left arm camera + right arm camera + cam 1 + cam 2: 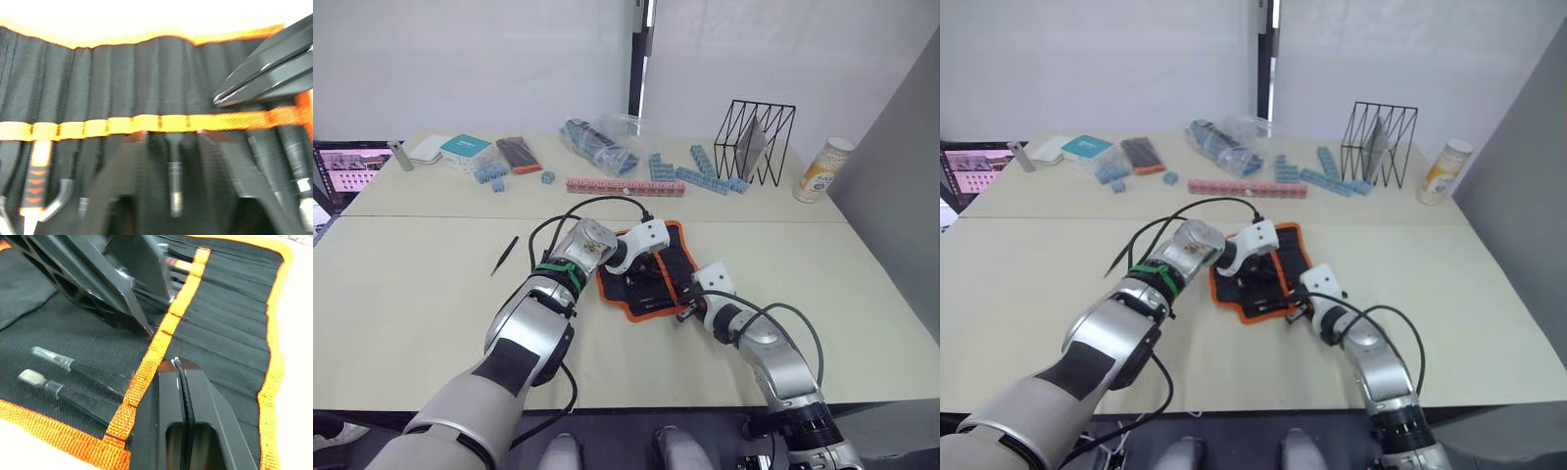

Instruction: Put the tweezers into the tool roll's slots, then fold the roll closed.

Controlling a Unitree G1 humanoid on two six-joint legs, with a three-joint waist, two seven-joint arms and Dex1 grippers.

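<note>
Tool roll [646,274] open flat on the table [411,323], orange centre strip [161,338] across the rows of slots [220,328]. Right gripper [178,364] at the roll's near-right edge, fingers pressed together on the roll's fabric, holding it in place. Left gripper [171,171] low over the roll's middle, fingers spread, nothing between them, moving rather than steadying. One loose tweezer [504,255] well apart on the table to the left, lying nearer the left arm, pointing away and slightly right. Judged: left arm the nearer for the loose tweezer, right arm holding the roll still
</note>
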